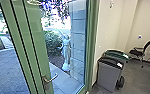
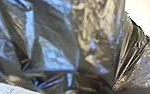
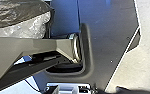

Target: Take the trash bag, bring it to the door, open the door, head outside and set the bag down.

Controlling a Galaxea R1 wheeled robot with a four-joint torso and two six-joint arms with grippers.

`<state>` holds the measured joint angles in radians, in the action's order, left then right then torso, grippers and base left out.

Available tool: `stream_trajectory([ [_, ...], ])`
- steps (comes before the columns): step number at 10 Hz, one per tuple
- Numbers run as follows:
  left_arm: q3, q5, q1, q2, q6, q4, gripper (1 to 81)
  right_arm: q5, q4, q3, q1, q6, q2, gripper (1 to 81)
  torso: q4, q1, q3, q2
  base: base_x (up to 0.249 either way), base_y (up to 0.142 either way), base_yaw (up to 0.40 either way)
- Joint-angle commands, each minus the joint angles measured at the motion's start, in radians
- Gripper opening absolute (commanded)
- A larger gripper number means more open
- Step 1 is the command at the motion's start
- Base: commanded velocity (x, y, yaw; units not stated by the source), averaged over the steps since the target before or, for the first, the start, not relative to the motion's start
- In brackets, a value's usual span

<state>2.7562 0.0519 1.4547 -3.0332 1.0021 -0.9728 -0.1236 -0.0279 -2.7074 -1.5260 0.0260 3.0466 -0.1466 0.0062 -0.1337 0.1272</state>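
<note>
Looks to be at the door (image 1: 34, 37) stage, with the trash bag (image 2: 58, 50) close up at the left wrist and just beside an edge of the robot's dark plate (image 3: 108, 37) in the right wrist view. Can't tell open from closed for the left gripper or the right gripper, nor confirm any grip on the plastic.

Could slip or tear if held by a small pinch of such thin film (contents unknown, so hard to judge the load). Could also sag to the floor (image 1: 138, 78) and drag, or catch under the base, if carried low.

Can't tell shut from ajar at the door either. Might slide off the door handle (image 1: 51, 78) if pressed off-centre, letting the latch spring back. Might then swing back onto the bag, or snag loose plastic on the handle or the green frame (image 1: 93, 37). Could knock the grey bin (image 1: 108, 75), near that frame along the floor's edge, by turning too wide. Might jolt at the doorway on the way to the paved yard (image 1: 8, 72), if crossed fast.
</note>
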Motion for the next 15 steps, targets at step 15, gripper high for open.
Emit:
stream_trajectory([
  [15, -0.009, 0.032, -0.055, -0.001, 0.013, 0.012, 1.0, -0.065, 0.022, 0.005, 0.029, 0.014, 0.01, 81.1, 0.0, 0.0, 0.0, -0.001, 0.015, 0.0, 0.0],
])
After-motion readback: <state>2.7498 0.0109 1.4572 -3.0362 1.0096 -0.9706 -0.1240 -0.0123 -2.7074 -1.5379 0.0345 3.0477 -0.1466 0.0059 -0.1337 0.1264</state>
